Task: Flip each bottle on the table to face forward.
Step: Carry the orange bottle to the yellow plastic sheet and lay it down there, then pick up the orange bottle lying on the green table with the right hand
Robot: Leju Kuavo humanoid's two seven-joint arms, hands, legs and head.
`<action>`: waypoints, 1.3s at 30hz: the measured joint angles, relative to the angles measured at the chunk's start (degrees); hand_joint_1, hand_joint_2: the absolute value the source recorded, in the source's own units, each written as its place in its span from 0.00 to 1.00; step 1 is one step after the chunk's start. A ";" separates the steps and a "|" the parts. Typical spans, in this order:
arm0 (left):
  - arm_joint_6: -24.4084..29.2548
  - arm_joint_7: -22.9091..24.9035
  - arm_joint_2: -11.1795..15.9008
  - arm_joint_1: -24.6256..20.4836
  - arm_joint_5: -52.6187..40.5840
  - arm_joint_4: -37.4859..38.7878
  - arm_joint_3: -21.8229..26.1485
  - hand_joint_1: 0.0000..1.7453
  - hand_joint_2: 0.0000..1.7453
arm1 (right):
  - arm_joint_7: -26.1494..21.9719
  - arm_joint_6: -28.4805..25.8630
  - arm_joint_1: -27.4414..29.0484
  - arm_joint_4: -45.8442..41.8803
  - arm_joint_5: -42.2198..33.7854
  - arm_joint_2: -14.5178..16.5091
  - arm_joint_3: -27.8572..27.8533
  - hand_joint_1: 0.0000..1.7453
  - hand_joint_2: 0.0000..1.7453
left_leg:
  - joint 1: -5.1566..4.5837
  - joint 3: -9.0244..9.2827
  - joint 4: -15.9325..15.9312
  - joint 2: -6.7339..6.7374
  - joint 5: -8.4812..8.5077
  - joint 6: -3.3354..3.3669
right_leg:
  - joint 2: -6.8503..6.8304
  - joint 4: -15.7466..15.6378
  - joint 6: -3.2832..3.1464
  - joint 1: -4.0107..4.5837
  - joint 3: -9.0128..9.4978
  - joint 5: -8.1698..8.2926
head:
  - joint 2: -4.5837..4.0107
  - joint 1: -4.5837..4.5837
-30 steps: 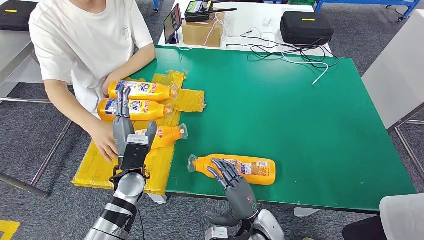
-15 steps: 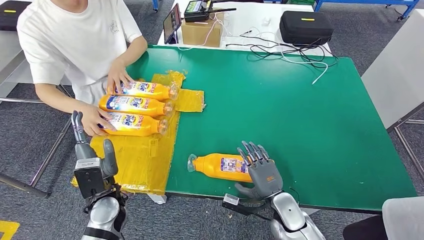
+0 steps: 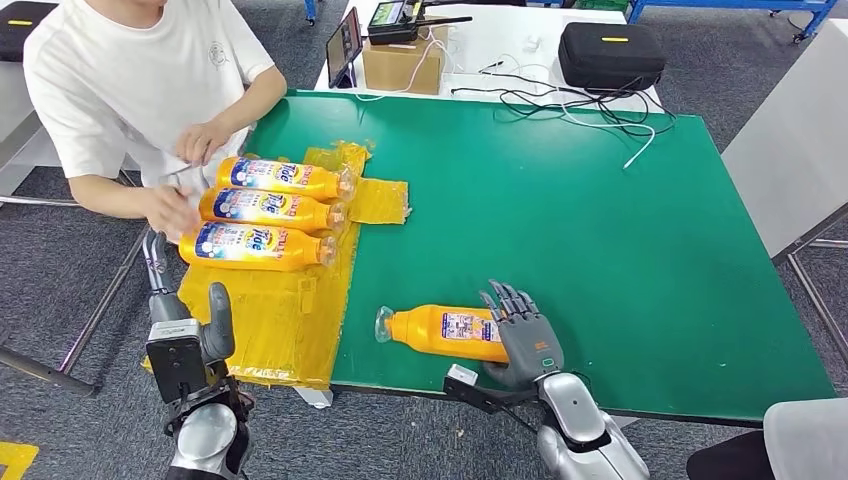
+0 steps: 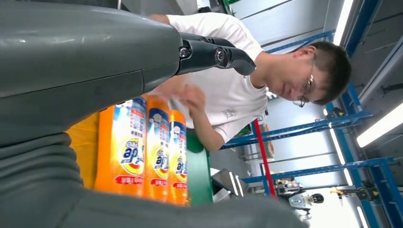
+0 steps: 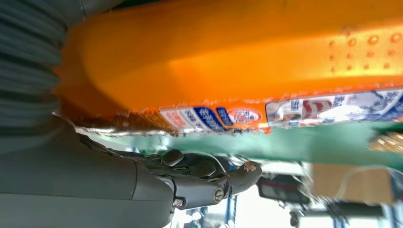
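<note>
Head view: on the green counter (image 3: 600, 230), the right robot hand (image 3: 525, 338) is at the base end of an orange bottle (image 3: 440, 332) at 6 o'clock. Three bottles (image 3: 262, 208) lie on yellow sheet (image 3: 290, 330) at 9 o'clock beside a person (image 3: 140, 80). The left robot hand (image 3: 180, 320) is released, fingers apart.

Right wrist view: the fingers show below the bottle

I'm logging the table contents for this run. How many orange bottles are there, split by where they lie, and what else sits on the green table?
Orange bottles on the yellow sheet: 3
Orange bottles on the bare green table: 1, under the right hand
Yellow sheets: 1
Total: 5
</note>
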 joint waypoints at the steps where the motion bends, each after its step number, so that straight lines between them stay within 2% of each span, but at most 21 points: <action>1: -0.07 0.29 -0.02 0.13 -0.29 -0.02 0.11 0.00 1.00 | 1.23 1.25 -0.33 0.09 0.16 0.04 0.18 0.00 1.00 | 0.00 0.04 0.00 0.04 0.00 0.00 | 0.02 0.00 0.00 0.00 0.01 0.00 | 0.00 -0.01; 5: -0.41 1.45 -0.08 0.89 -1.42 -0.51 0.46 0.00 1.00 | 5.33 5.76 -1.50 0.22 0.28 0.20 0.65 0.00 1.00 | 0.00 0.16 -0.01 0.15 -0.01 -0.01 | 0.09 -0.01 -0.02 0.01 0.07 0.00 | 0.00 0.00; 8: -0.81 2.05 -0.08 1.12 -2.22 -0.79 0.61 0.00 1.00 | 6.45 8.54 -2.24 0.22 -0.60 0.22 0.79 0.07 1.00 | 0.00 0.24 -0.01 0.20 -0.01 -0.01 | 0.12 -0.02 -0.03 0.00 0.11 0.02 | 0.01 -0.01; 11: -1.29 2.53 -0.08 1.20 -2.82 -0.82 0.66 0.00 1.00 | 6.34 11.05 -2.90 0.29 -1.45 0.03 1.04 0.79 1.00 | 0.00 0.32 -0.01 0.22 0.00 0.00 | 0.12 -0.02 -0.11 0.00 0.17 0.08 | 0.01 0.00; 12: -1.58 2.69 -0.07 1.20 -2.92 -0.82 0.67 0.00 1.00 | 6.15 12.04 -3.15 0.37 -1.74 -0.16 1.22 1.00 1.00 | 0.00 0.33 -0.01 0.23 0.00 0.00 | 0.12 -0.03 -0.14 0.00 0.18 0.11 | 0.01 0.00; 13: -2.03 2.88 -0.06 1.19 -2.97 -0.81 0.69 0.00 1.00 | 5.97 13.21 -3.49 0.49 -2.10 -0.43 1.49 1.00 1.00 | 0.00 0.34 -0.01 0.25 0.01 0.01 | 0.12 -0.03 -0.16 0.00 0.19 0.14 | 0.01 0.00; 17: -4.06 3.78 0.10 0.83 -2.51 -0.69 1.32 0.00 1.00 | 5.78 17.23 -5.96 1.70 -4.04 -1.82 3.13 0.79 1.00 | -0.01 0.47 -0.01 0.28 0.02 0.03 | 0.16 -0.06 -0.10 0.00 0.14 0.18 | 0.00 0.01; 24: -7.41 4.77 0.50 0.31 -2.42 -0.20 2.27 0.00 1.00 | 6.72 16.92 -7.58 2.74 -5.90 -2.21 4.78 1.00 1.00 | -0.01 0.47 0.00 0.27 0.06 0.03 | 0.17 -0.06 -0.06 0.00 0.27 0.23 | 0.00 -0.01; 31: -8.73 5.94 0.51 -0.19 -2.44 1.09 2.26 0.00 1.00 | 6.32 18.83 -8.73 3.05 -9.36 -3.26 5.63 1.00 1.00 | 0.00 0.47 0.00 0.27 0.03 0.03 | 0.17 -0.07 -0.05 0.00 0.30 0.20 | 0.01 -0.01; 35: -9.48 6.12 0.56 -0.20 -2.49 1.90 2.11 0.00 0.00 | 2.82 19.10 -8.71 3.06 -14.23 -3.84 5.64 1.00 1.00 | -0.01 0.49 0.00 0.27 0.01 0.04 | 0.17 -0.11 -0.06 0.00 0.01 0.18 | -0.01 0.01; 39: -13.34 6.15 0.61 0.05 0.69 2.36 1.14 0.00 0.00 | -3.71 18.94 -7.78 2.25 -23.11 -4.15 4.66 1.00 1.00 | 0.00 0.54 -0.01 0.34 -0.05 0.04 | 0.24 -0.16 -0.05 0.00 0.01 0.18 | 0.01 0.03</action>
